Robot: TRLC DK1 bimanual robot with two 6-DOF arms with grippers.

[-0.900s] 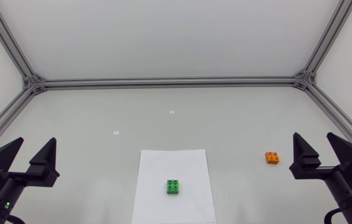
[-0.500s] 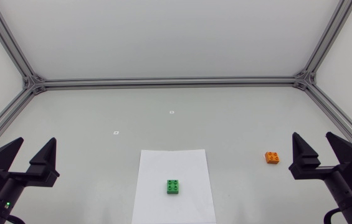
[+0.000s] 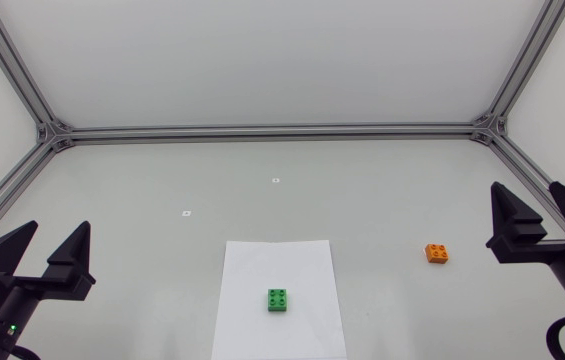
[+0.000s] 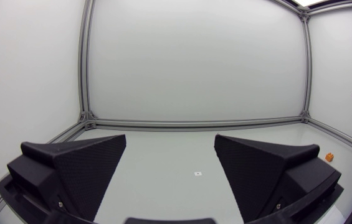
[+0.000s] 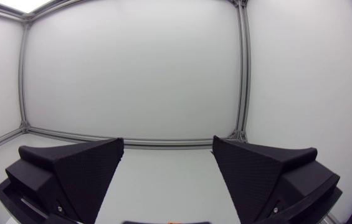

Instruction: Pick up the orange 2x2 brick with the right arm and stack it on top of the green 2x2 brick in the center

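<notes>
Orange 2x2 brick [image 3: 437, 253] sits studs-up on the bare table [image 3: 142, 180], out to the right, well apart from the centre. From the left wrist camera it's only a tiny orange speck [image 4: 329, 157] far off beside that gripper's finger, too small to make out studs. The right wrist camera catches only a sliver of it at the bottom edge: it looks across the table over the brick.

Green 2x2 brick [image 3: 278, 300] rests alone on a white paper sheet [image 3: 262, 265] in the middle, nothing on top of it. The sheet's near edge is cut off in the head view.

Right gripper [image 3: 528, 200] hangs near the orange brick, to its right and not touching, jaws spread wide with nothing between them; its outer finger and arm run off the frame. Its own view confirms the broad gap [image 5: 167, 146].

Left gripper [image 3: 59, 232] sits at the far left, well away from both bricks, jaws likewise wide and empty, confirmed up close [image 4: 170, 146]; the arm behind it is cropped.

Two tiny white markers [image 3: 275, 180] lie on the table beyond the sheet, too small to read.
</notes>
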